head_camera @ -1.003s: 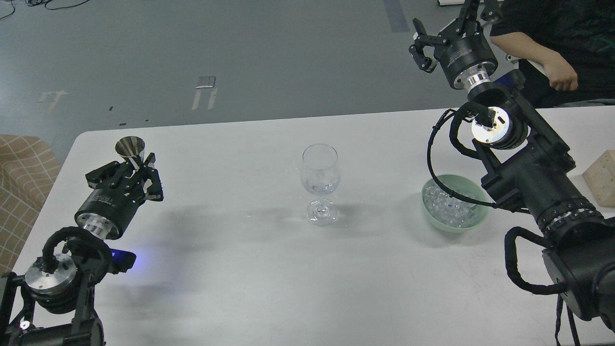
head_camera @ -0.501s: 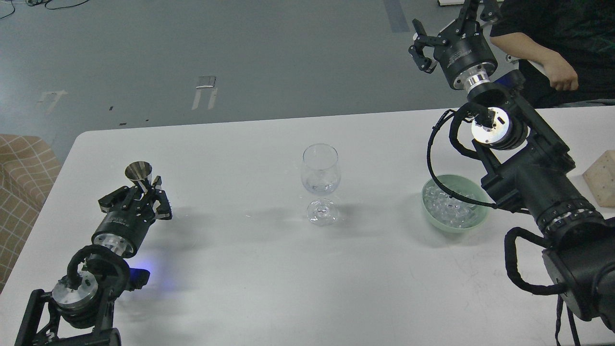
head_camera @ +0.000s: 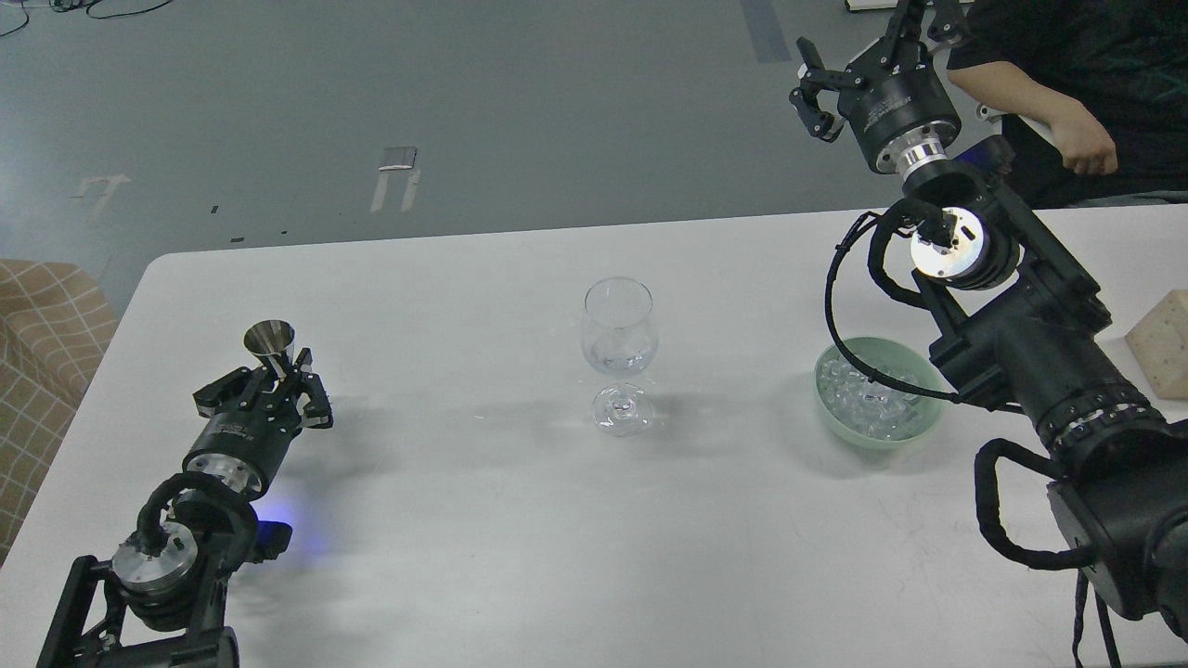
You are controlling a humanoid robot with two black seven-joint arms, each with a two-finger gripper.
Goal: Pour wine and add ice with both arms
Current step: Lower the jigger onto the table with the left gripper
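Left jaws [head_camera: 278,378] pinched the metal cup [head_camera: 270,339]; right jaws [head_camera: 854,57] spread, empty. Wine [head_camera: 617,357] looked poured, ice [head_camera: 868,401] remained in the bowl [head_camera: 840,429].

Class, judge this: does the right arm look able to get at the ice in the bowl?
Probably yes. The right claw is open and raised beyond the bowl; the ice lies uncovered, though a cable crosses above.

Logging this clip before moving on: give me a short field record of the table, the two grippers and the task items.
table: white
wine glass: upright, centre, little liquid visible
ice: in green bowl, right of glass
left gripper: jaws shut on metal cup, low over the table
right gripper: jaws open, empty, raised beyond the far edge
person: far right
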